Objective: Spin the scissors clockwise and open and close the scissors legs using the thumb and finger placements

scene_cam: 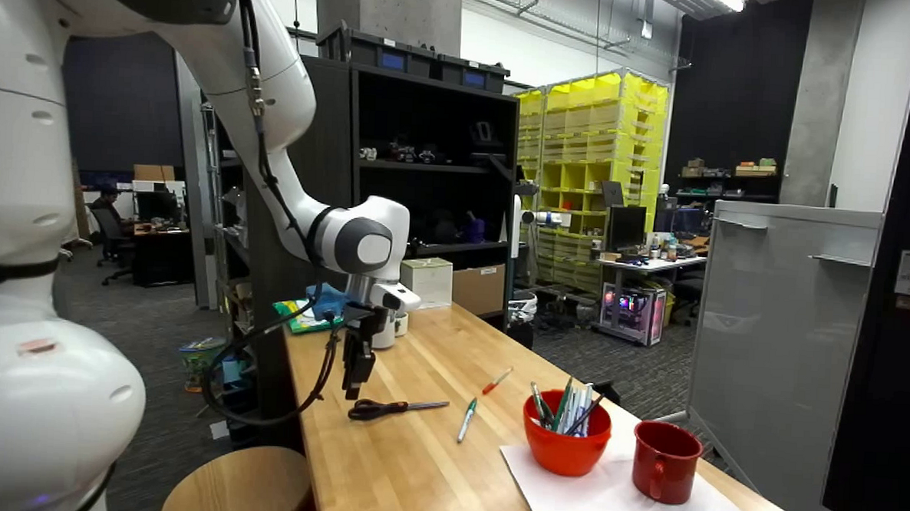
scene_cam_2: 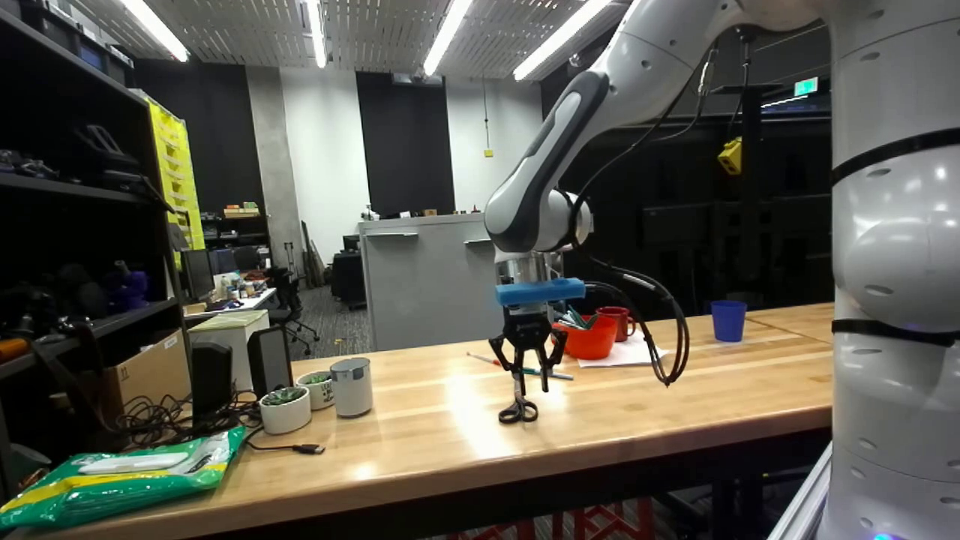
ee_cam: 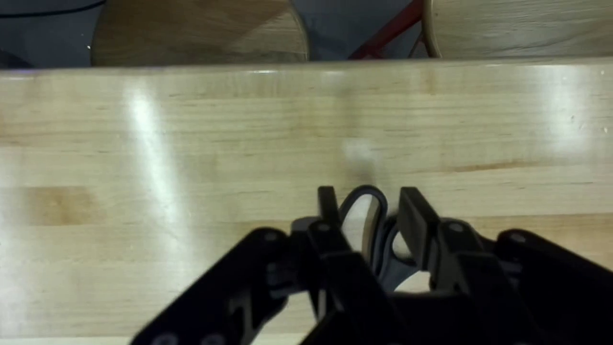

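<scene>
The scissors [scene_cam: 398, 407] lie on the wooden table, with black handles and metal blades. The blades look shut together in an exterior view. In the other exterior frame, the handle loops [scene_cam_2: 519, 412] point toward the table's near edge. My gripper [scene_cam: 352, 393] points down over the handle end; it also shows here [scene_cam_2: 534, 391]. In the wrist view my gripper [ee_cam: 368, 194] is partly open, with a gap between its fingertips. The scissors handles [ee_cam: 380, 244] show in that gap, below the fingers. The blades are hidden there by the gripper. I cannot tell whether the fingertips touch the handles.
A green pen [scene_cam: 467, 420] and a red pen [scene_cam: 497, 381] lie beyond the scissors. A red bowl of pens [scene_cam: 565, 448] and a red mug [scene_cam: 666, 464] stand on white paper. Potted plants [scene_cam_2: 286, 411] and a grey cup [scene_cam_2: 351, 390] stand at the table's other end.
</scene>
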Robot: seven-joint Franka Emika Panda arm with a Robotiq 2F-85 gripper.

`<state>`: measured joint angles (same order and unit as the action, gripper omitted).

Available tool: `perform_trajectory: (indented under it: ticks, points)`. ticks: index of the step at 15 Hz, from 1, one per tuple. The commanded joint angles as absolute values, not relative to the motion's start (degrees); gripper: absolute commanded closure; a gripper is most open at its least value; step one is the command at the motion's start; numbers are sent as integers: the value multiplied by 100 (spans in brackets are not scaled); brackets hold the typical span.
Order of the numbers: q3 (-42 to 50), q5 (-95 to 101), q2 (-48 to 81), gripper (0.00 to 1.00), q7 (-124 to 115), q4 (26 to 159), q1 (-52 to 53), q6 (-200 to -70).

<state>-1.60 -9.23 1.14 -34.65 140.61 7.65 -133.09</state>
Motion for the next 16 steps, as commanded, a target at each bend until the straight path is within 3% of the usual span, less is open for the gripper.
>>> perform_trajectory:
  ticks: [1, 5, 16]
  points:
    - [-305, -1106, -237, 30, -3482, 14361, 681, -13407]
    - [-333, -1034, -284, 2, -3538, 14363, 674, -13451]
    - [-359, -1012, -245, 0, -3623, 14277, 669, -13395]
